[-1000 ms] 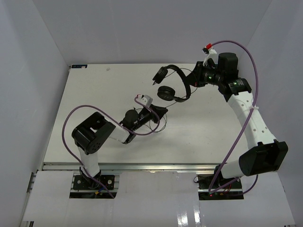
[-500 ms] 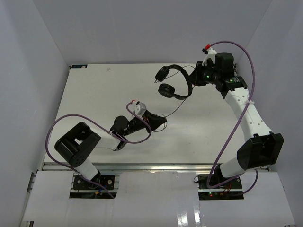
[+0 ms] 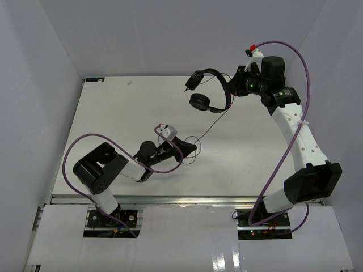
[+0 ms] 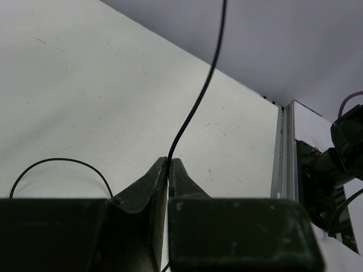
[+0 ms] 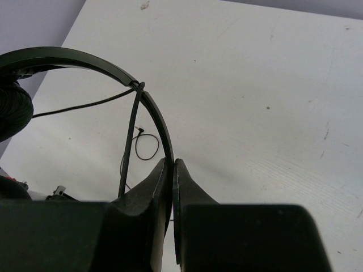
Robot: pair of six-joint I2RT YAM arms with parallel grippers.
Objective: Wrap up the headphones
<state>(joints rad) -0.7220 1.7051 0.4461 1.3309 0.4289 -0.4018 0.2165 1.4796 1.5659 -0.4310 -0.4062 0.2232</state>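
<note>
Black headphones (image 3: pixel 200 102) clamped by right hand (image 5: pixel 172 164); left hand (image 4: pixel 169 164) pinches the cord (image 4: pixel 198 102); purple cables (image 3: pixel 93 135) loop nearby.

The table (image 3: pixel 113 113) is a plain white board, closed in by pale walls on the left, far and right sides. A metal rail (image 3: pixel 187 199) runs along its near edge. A small dark mark (image 3: pixel 130 83) sits close to the far left corner, and the wrist views show faint scratches and specks over the surface. Near the middle, a loose curl of thin black cord (image 5: pixel 148 148) from the headphones (image 3: pixel 199 102) lies on the board, ending in a small plug (image 5: pixel 138 132). Another arc of that cord rests on the table in the left wrist view.
</note>
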